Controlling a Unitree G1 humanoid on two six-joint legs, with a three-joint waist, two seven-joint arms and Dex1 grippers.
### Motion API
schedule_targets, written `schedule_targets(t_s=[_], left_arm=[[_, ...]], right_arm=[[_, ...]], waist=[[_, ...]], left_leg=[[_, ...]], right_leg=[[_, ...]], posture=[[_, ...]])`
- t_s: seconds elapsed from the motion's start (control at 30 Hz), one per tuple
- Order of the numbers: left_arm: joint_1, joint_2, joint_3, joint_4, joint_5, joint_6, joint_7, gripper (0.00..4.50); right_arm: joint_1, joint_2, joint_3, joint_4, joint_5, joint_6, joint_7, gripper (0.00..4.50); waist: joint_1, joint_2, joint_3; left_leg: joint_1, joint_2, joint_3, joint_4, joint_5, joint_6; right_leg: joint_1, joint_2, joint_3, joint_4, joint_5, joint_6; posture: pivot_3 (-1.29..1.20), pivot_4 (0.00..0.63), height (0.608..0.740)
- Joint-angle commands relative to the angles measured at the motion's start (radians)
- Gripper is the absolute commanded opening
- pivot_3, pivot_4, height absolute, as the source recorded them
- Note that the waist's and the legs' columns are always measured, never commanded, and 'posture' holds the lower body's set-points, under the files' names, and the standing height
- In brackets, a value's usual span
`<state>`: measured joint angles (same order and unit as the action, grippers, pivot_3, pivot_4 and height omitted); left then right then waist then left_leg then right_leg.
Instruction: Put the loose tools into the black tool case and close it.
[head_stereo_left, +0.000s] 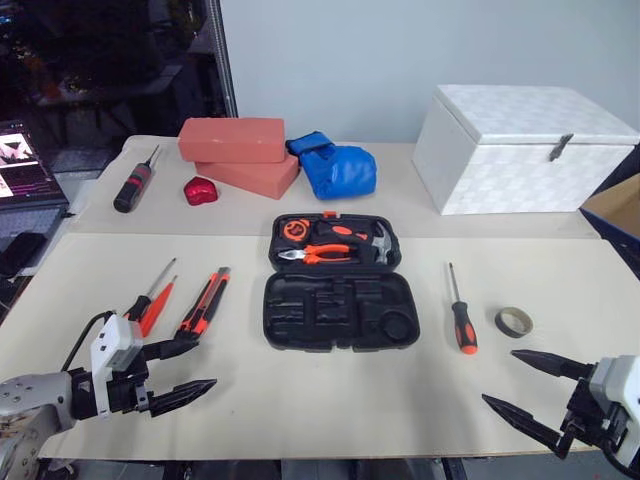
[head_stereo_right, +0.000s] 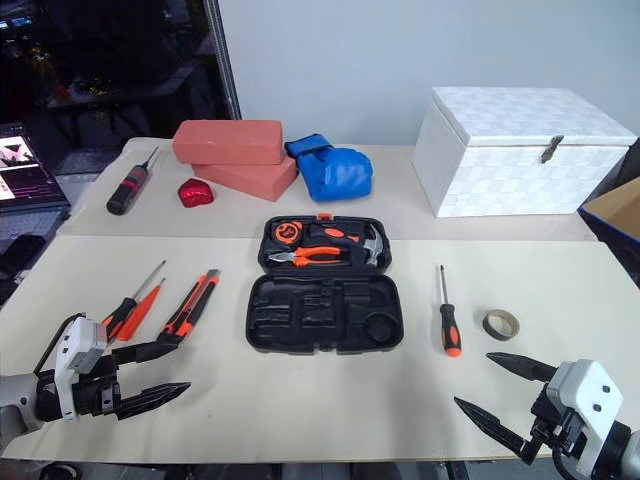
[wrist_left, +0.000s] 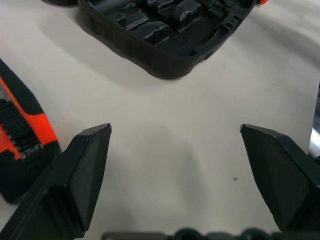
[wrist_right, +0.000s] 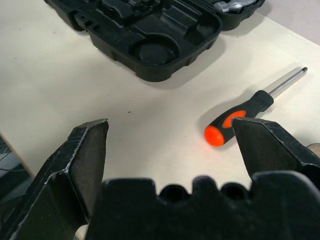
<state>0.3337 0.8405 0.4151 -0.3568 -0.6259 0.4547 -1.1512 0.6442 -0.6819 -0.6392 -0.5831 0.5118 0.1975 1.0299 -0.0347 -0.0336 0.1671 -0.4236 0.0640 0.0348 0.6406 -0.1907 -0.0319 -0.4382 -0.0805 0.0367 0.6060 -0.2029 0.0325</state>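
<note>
The black tool case (head_stereo_left: 340, 312) lies open at the table's centre. Its near half holds empty recesses, and its far half (head_stereo_left: 335, 242) holds pliers, a hammer and a tape measure. Left of it lie a thin-shafted orange-and-black screwdriver (head_stereo_left: 150, 293) and an orange-and-black utility knife (head_stereo_left: 205, 302). A second screwdriver (head_stereo_left: 462, 320) lies right of the case. My left gripper (head_stereo_left: 200, 365) hovers open near the front edge, just short of the knife (wrist_left: 20, 130). My right gripper (head_stereo_left: 500, 375) is open at the front right, short of the screwdriver (wrist_right: 240, 117).
A white box (head_stereo_left: 520, 150) stands at the back right, with a tape roll (head_stereo_left: 514, 321) beside the right screwdriver. At the back left are red blocks (head_stereo_left: 235, 150), a blue bundle (head_stereo_left: 335, 168), a small red object (head_stereo_left: 200, 190) and a black screwdriver with a red band (head_stereo_left: 133, 185).
</note>
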Motion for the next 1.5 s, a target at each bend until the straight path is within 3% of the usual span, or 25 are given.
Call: schedule_targets(t_s=[0.03,0.17,0.33,0.5,0.7,0.83,1.07,1.33,1.4,1.5], left_arm=[[-0.01,-0.034,0.047,0.002,-0.027,-0.006,0.047,4.42],[-0.144,-0.14,0.16,0.036,-0.121,0.155,0.368,4.42],[-0.247,-0.038,0.258,0.143,-0.102,0.41,0.596,4.42],[-0.257,0.161,0.192,0.32,-0.007,0.391,0.456,4.42],[-0.344,0.213,0.052,0.412,0.067,0.359,0.391,4.42],[-0.387,0.196,-0.015,0.411,0.098,0.345,0.365,3.41],[-0.435,0.188,-0.023,0.443,0.111,0.333,0.338,0.65],[-0.45,0.231,0.087,0.324,0.022,0.336,0.207,0.49],[-0.481,0.251,0.061,0.248,-0.015,0.359,0.171,0.49],[-0.611,0.256,-0.085,0.078,-0.101,0.442,0.144,0.49]], right_arm=[[-0.04,0.009,-0.004,-0.03,0.032,-0.038,-0.01,4.5],[-0.211,0.008,0.079,-0.129,0.12,-0.003,-0.088,4.5],[-0.382,-0.082,0.2,-0.206,0.224,0.121,-0.127,4.5],[-0.642,-0.173,0.364,-0.198,0.288,0.244,-0.149,4.5],[-0.737,-0.162,0.444,-0.183,0.263,0.27,-0.189,4.5],[-0.723,-0.163,0.439,-0.169,0.245,0.256,-0.182,4.5],[-0.693,-0.158,0.422,-0.151,0.222,0.231,-0.172,4.5],[-0.598,-0.132,0.357,-0.16,0.219,0.201,-0.167,4.5],[-0.572,-0.122,0.33,-0.169,0.228,0.204,-0.181,4.5],[-0.504,-0.118,0.271,-0.203,0.226,0.216,-0.204,4.5]], waist=[[0.005,0.0,0.0],[0.004,-0.001,0.001],[0.012,-0.01,0.006],[0.014,-0.018,0.01],[0.033,-0.018,0.009],[0.036,-0.019,0.008],[0.031,-0.019,0.008],[0.032,-0.02,0.008],[0.038,-0.019,0.008],[0.051,-0.02,0.008]], left_leg=[[0.0,0.0,0.0,0.0,0.0,0.0],[0.004,0.004,-0.002,0.0,0.002,0.006],[0.013,0.003,-0.005,0.002,0.002,0.006],[0.016,0.002,-0.001,0.003,-0.004,-0.004],[0.009,0.003,0.002,0.002,-0.004,-0.005],[0.003,0.004,0.002,0.002,-0.001,0.002],[0.002,0.004,0.001,0.002,-0.004,0.005],[0.003,0.004,0.001,0.004,-0.003,0.005],[0.003,0.004,0.001,0.005,-0.003,0.004],[0.003,0.004,0.001,0.006,-0.003,0.004]], right_leg=[[0.0,0.0,0.0,0.002,0.0,0.0],[0.0,0.007,0.001,0.009,-0.003,-0.003],[0.003,0.009,0.003,0.016,-0.003,-0.005],[0.0,0.005,0.004,0.014,-0.004,-0.006],[-0.002,0.003,0.002,0.007,-0.003,-0.006],[-0.003,0.004,0.001,0.008,0.0,-0.008],[-0.004,0.006,0.001,0.01,0.001,-0.003],[-0.002,0.006,0.001,0.011,-0.004,-0.002],[-0.001,0.005,0.001,0.011,-0.004,-0.002],[-0.001,0.005,0.001,0.012,-0.004,-0.002]], posture=[[0.0,0.15,0.74],[0.0,0.15,0.74],[0.0,0.15,0.74],[0.0,0.15,0.74],[0.0,0.15,0.74],[0.0,0.15,0.74],[0.0,0.15,0.74],[0.0,0.15,0.74],[0.0,0.15,0.74],[0.0,0.15,0.74]])
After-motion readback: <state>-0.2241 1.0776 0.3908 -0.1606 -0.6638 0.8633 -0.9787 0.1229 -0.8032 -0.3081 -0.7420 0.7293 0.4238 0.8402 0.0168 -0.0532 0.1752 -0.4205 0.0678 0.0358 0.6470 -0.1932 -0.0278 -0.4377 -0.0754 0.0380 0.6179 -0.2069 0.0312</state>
